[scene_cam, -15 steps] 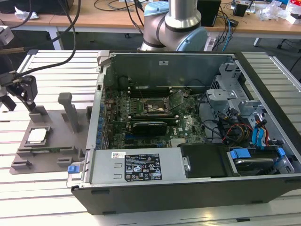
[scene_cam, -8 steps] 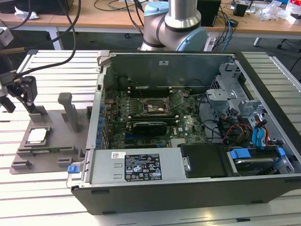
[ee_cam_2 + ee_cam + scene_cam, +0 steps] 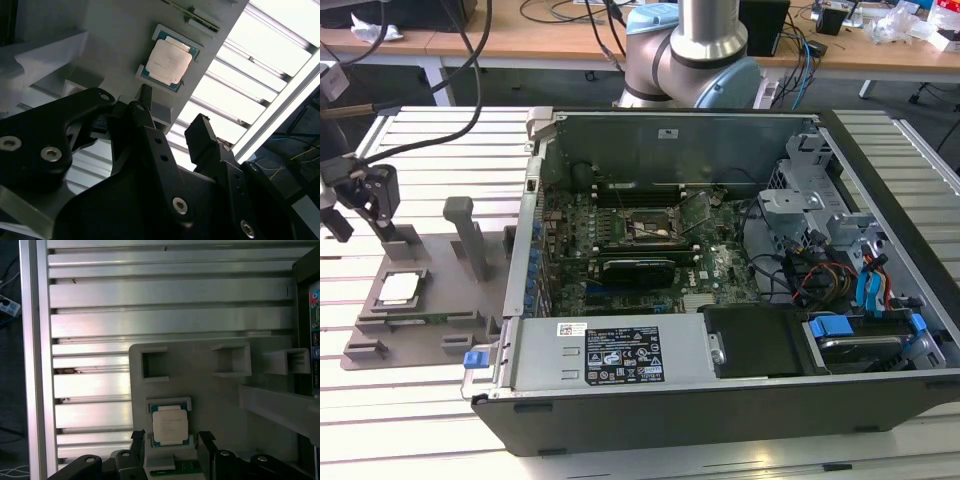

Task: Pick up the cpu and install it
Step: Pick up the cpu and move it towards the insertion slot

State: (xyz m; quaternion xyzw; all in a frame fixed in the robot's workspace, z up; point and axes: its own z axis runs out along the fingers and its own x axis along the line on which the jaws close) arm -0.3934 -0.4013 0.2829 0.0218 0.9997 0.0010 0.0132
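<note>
Slatted metal table (image 3: 420, 170) beneath grey holder (image 3: 450, 300), cpu (image 3: 400, 288)

We see the small, flat, square cpu (image 3: 170, 426) with its silver-grey metal top lying face up in a framed recess of a pale grey plastic fixture plate (image 3: 212, 402). The black gripper (image 3: 171, 439) holds its two fingers (image 3: 138, 440) spread apart, well above the plate. Three square open pockets (image 3: 154, 364) line the plate's edge away from the gripper. The plate rests on a ribbed silver aluminium table (image 3: 165, 295), beside a black computer case (image 3: 306, 315).
</note>
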